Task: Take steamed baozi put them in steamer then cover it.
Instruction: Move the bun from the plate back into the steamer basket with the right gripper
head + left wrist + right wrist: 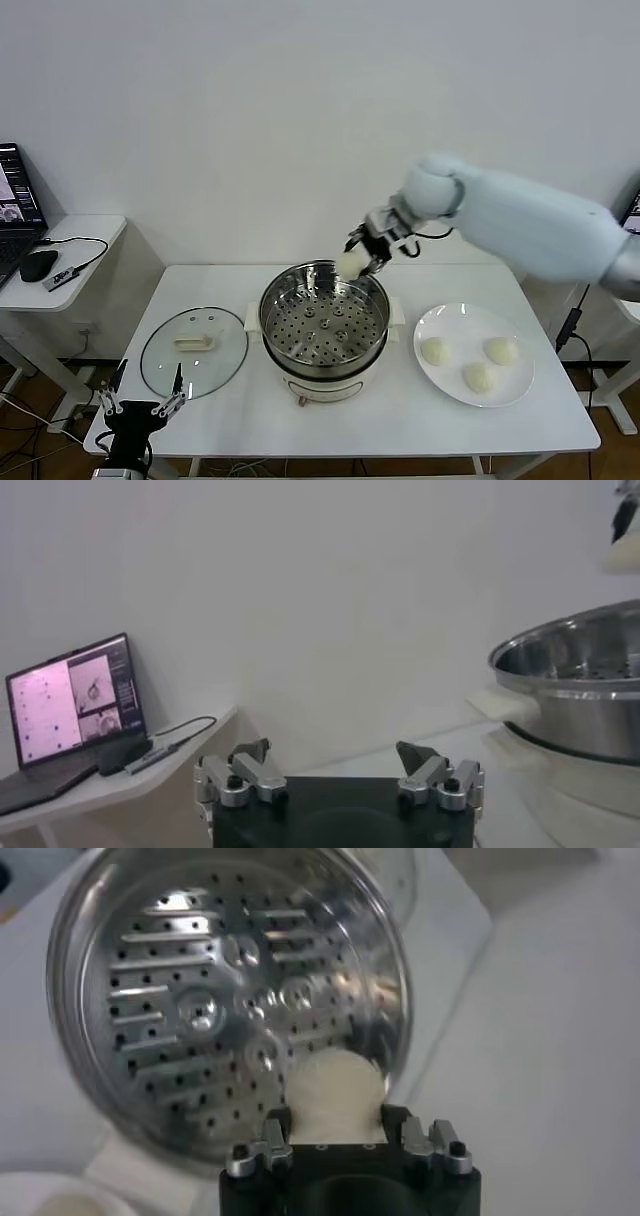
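At the counter's [330, 425] near left corner the left gripper [142, 407] hangs idle, its fingers spread with nothing between them. Just beyond it, toward the left edge, the cover [193, 350] lies flat, its cream handle up; I judge the glass heavy and breakable, so that handle is the place to hold it. In the middle stands the steamer [323, 330], its holed tray bare. On the right, the plate [432, 373] carries three baozi [481, 377]. Farthest back, over the steamer's rear rim, the right gripper [336, 1125] is closed on the fourth baozi [336, 1096], pinching it across its sides. The dough looks soft and light (probably a little tacky), so a gentle squeeze across the widest part seems best, lest it dent or tear.
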